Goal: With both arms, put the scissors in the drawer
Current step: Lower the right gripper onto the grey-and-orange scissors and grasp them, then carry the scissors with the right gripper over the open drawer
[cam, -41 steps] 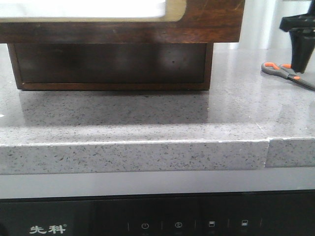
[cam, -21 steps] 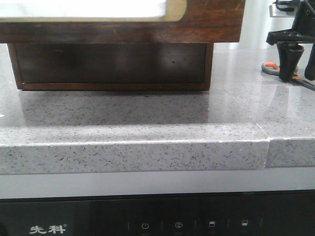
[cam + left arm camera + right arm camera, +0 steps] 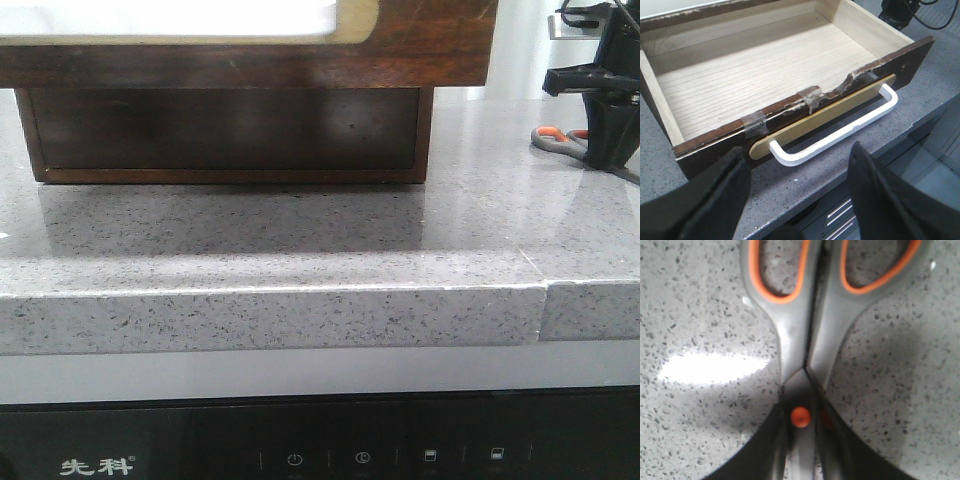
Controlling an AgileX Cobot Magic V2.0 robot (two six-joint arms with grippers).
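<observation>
**Scissors pinched at the pivot, drawer standing open**

Scissors (image 3: 805, 340) lie flat on the speckled grey surface (image 3: 300, 240), off to the robot's right and well apart from the drawer (image 3: 765, 70). The right hand (image 3: 802, 450) has its two dark fingers down on either side of the blades, just by the orange pivot screw (image 3: 800, 417). They look closed in against the metal, with almost no gap, so I judge this to be the grasp itself or its last instant; the scissors are not yet lifted. Gripping at the pivot makes sense: it is close to the balance point, and the blades stay shut there. In the front view the same hand (image 3: 608, 150) stands over the scissors (image 3: 556, 139), hiding all but the orange-lined loops.

The drawer is pulled out, its pale wooden floor bare and its broken front edge patched with clear tape (image 3: 810, 96). A white bar handle (image 3: 840, 132) sits on the front panel. The left hand (image 3: 800, 200) hovers before that handle, fingers spread wide and holding nothing, likely waiting to push the drawer shut once the scissors are inside.

Below the surface edge, a black appliance panel (image 3: 320, 445) bears the white characters "先科" (image 3: 97, 467) and a row of small control symbols.
</observation>
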